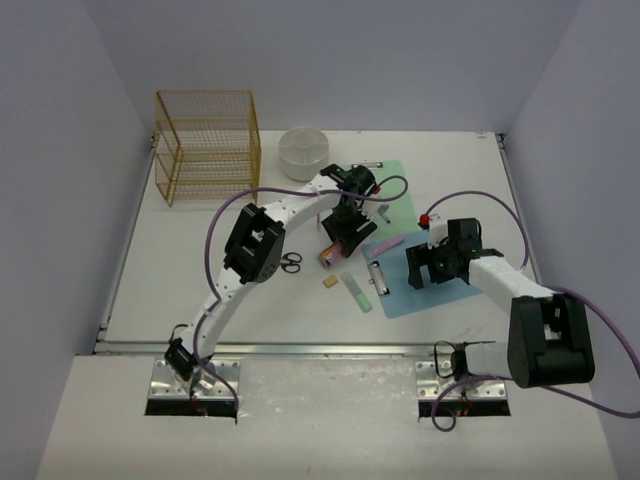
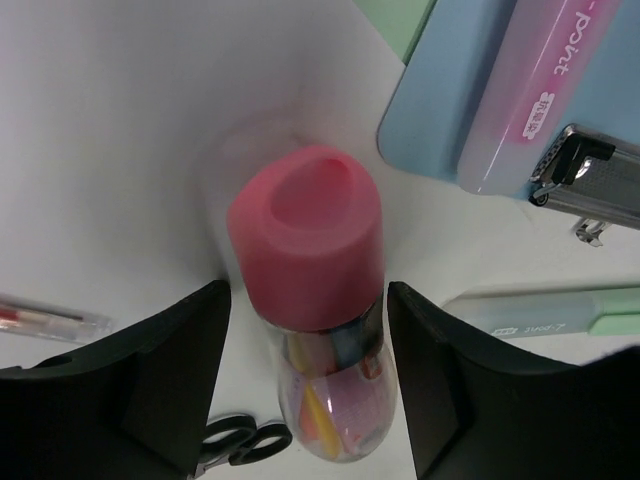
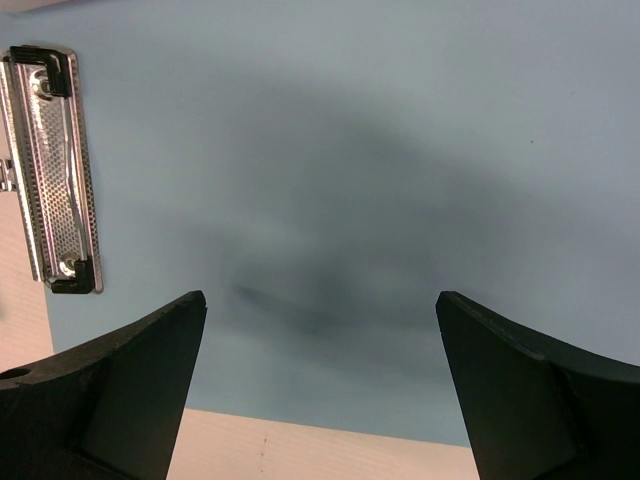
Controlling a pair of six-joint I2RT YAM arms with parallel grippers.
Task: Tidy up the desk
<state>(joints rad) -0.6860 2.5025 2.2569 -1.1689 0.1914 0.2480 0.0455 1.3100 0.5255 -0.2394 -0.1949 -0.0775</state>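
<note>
On the white desk a clear jar with a pink lid lies on its side, filled with colourful bits. My left gripper is over it. In the left wrist view the jar lies between my open fingers, and the left gripper is not closed on it. My right gripper hovers open and empty over a blue clipboard. The right wrist view shows the right gripper above the clipboard and its metal clip.
A gold wire basket and a white round container stand at the back. Black scissors, a tan eraser, a green pen case, a pink pen case and a green sheet lie around the jar.
</note>
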